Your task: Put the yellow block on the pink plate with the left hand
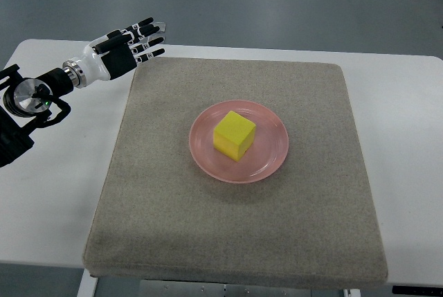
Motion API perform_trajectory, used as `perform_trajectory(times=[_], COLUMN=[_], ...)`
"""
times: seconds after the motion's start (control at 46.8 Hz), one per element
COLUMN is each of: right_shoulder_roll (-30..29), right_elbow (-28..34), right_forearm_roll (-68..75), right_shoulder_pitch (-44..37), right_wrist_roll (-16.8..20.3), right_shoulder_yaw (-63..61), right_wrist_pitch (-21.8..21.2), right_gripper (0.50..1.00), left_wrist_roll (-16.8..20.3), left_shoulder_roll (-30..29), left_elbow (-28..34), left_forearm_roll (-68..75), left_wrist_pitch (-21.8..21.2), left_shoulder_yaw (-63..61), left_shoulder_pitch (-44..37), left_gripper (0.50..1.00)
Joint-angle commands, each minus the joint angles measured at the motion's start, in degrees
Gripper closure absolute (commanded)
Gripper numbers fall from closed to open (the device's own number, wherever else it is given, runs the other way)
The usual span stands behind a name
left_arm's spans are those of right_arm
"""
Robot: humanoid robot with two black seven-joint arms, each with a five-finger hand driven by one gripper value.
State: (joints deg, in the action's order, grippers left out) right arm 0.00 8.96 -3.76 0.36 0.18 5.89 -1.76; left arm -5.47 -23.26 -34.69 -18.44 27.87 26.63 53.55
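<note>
On the grey mat point(228, 241), our yellow block point(234, 135) sits on the pink plate point(270, 162); our left hand point(124, 51) hovers far left, fingers spread, empty.

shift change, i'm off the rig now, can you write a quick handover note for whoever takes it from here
Left hand: fingers spread and holding nothing, at the far left corner of the grey mat, well away from the plate.
Right hand: not in view.
Yellow block: sits on the pink plate, roughly centred, nothing touching it.
Pink plate: near the middle of the mat, on the white table.
Done: the block is on the plate and released.
Left: nothing on the placement itself; at most, bring the left arm to rest.
</note>
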Motion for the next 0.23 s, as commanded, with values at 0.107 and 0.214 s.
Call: perform_trajectory(times=[0.107,0.214], right_shoulder_roll=[0.0,0.0], right_elbow=[0.0,0.0], right_forearm_roll=[-0.02,-0.11], right_shoulder_pitch=[-0.01,-0.01], right_wrist_roll=[0.0,0.08], right_shoulder_yaw=[0.0,0.09], right_wrist_pitch=[0.09,0.09], right_gripper=[0.576,0.576], left_wrist_roll=[0.02,0.02], left_shoulder_roll=[0.14,-0.12], left_elbow=[0.06,-0.03], left_forearm_roll=[-0.02,0.07], left_wrist_pitch=[1.22,2.62], left_shoulder_yaw=[0.18,0.18], left_shoulder_pitch=[-0.81,-0.9], left_gripper=[0.504,0.504])
